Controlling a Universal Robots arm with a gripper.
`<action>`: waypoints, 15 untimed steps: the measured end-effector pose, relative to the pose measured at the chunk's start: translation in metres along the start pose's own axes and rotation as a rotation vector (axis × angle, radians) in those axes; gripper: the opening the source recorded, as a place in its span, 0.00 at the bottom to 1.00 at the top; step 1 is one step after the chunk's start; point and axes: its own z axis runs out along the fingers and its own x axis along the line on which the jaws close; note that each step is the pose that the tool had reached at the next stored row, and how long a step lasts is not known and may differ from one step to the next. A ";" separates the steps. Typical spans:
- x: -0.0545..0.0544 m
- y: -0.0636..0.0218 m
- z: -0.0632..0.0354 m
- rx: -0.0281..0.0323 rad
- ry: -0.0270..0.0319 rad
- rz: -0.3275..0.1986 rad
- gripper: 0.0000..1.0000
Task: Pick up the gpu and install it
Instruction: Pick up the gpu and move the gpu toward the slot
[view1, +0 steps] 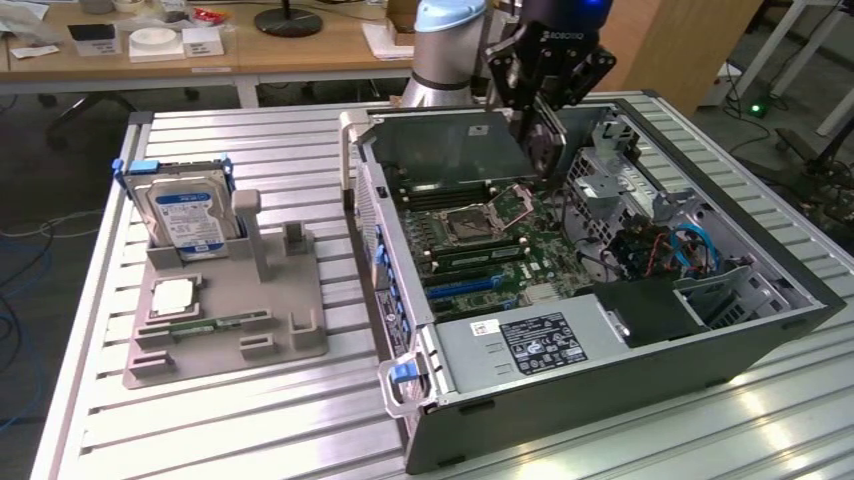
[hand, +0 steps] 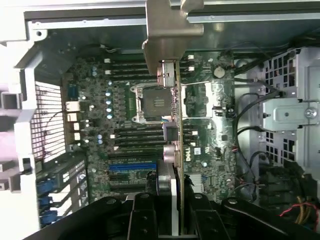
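The gpu (view1: 543, 140), a thin flat green circuit-board card, hung upright and edge-on under the black gripper (view1: 541, 100) of the arm. The two fingers were closed on the upper edge of the card and held it firmly, with more than the thickness of the bare board between them. In the wrist view the gpu (hand: 176, 145) appeared as a narrow green line running away from the gripper (hand: 172, 215), with small silver cylinders on one face and a bent silver metal bracket (hand: 172, 25) at the far end. The card was in the air above the open black computer case (view1: 601, 400), over the green motherboard (view1: 494, 250), and it did not touch the board.

The case lay on its side on a table of ribbed silver aluminium slats (view1: 267, 150). On the exterior view's left, well apart from the case, a grey plastic holder (view1: 267, 320) stood on the same table, and a boxy silver hard drive with a blue-white label (view1: 187, 215) stood upright in it. Behind the table there was a wooden desk (view1: 307, 50) with a round black lamp base (view1: 287, 22) on it.
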 end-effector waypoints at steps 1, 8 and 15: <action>-0.004 0.0003 0.0001 0.0000 0.0000 0.000 0.29; -0.031 0.0023 0.0006 -0.0002 0.0001 -0.004 0.29; -0.045 0.0034 0.0011 -0.0002 0.0001 -0.008 0.29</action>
